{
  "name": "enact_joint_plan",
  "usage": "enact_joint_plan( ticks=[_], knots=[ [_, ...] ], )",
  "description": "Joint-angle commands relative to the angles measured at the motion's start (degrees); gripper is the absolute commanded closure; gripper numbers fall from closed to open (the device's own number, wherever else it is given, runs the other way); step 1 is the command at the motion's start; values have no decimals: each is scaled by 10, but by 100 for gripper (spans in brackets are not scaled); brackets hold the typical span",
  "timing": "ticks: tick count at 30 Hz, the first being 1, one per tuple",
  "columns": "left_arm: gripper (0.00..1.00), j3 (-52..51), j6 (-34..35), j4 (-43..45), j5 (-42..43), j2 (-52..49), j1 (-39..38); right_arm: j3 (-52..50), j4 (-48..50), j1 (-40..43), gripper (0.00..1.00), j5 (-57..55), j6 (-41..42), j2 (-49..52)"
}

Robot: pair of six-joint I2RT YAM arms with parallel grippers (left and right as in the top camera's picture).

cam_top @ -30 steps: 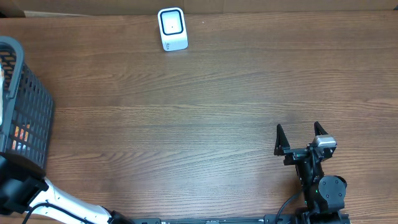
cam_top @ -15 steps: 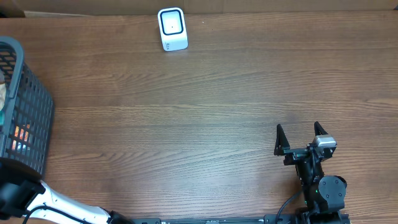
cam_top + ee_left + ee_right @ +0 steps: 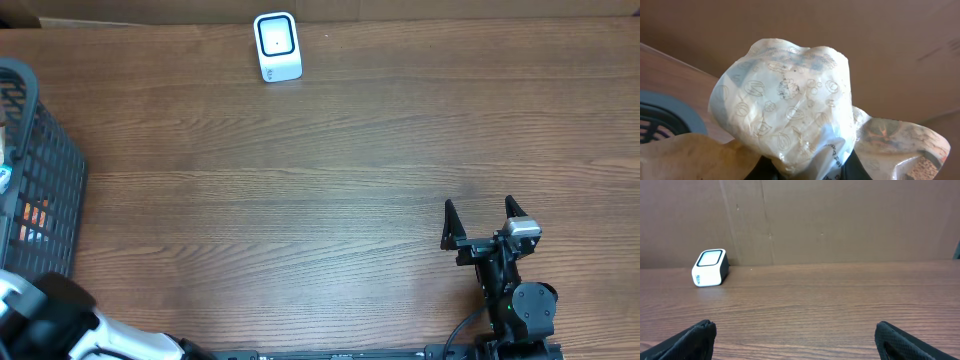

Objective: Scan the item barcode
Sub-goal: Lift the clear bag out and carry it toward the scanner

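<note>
left fingers (image 3: pixel 762 172) closed on a crumpled pale plastic bag (image 3: pixel 785 105), only dark bits of the fingers show at the bottom edge of the left wrist view, under the bag

bag fills the middle of that view, whitish film with leaf line drawings, some dark print low on its right side, no barcode readable from here

tan packaging in the lower left and a printed packet (image 3: pixel 900 145) in the lower right of the same view, cannot tell whether they are part of the bag or separate items

basket (image 3: pixel 40 190) sits at the left edge of the overhead frame, dark mesh wall, orange things showing through the mesh. its grey rim also shows at the left of the left wrist view, below and behind the bag

left arm (image 3: pixel 50 320) is in the bottom left corner of the overhead frame, just below the basket, its fingers and most of the bag are off frame there

right fingers (image 3: pixel 892 340) wide open, nothing between them, parked low over the tabletop (image 3: pixel 330 180) in the lower right of the overhead frame

scanner (image 3: pixel 277 45), white with a dark window, stands at the top of the overhead frame left of centre, near the brown back wall. well apart from both arms and from the basket
</note>
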State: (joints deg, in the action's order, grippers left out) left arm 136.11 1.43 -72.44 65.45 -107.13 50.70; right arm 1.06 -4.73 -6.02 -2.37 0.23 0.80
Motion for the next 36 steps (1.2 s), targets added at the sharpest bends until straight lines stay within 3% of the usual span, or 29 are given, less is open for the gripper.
enact_joint_plan(
  ticks=[1, 9, 17, 25, 36],
  knots=[
    [96, 14, 20, 1, -153, 67, -50, -6, 2, 2, 0, -5, -1, -4],
    [96, 14, 20, -37, -382, 106, -268, -6, 2, 2, 0, -5, -1, -4],
    [96, 12, 20, -117, -590, 56, -544, -6, 2, 2, 0, -5, -1, -4],
    [96, 12, 28, -142, -617, -71, -711, -6, 2, 2, 0, -5, -1, -4],
    [96, 12, 117, -146, -612, -244, -767, -6, 2, 2, 0, -5, -1, -4]
  ],
)
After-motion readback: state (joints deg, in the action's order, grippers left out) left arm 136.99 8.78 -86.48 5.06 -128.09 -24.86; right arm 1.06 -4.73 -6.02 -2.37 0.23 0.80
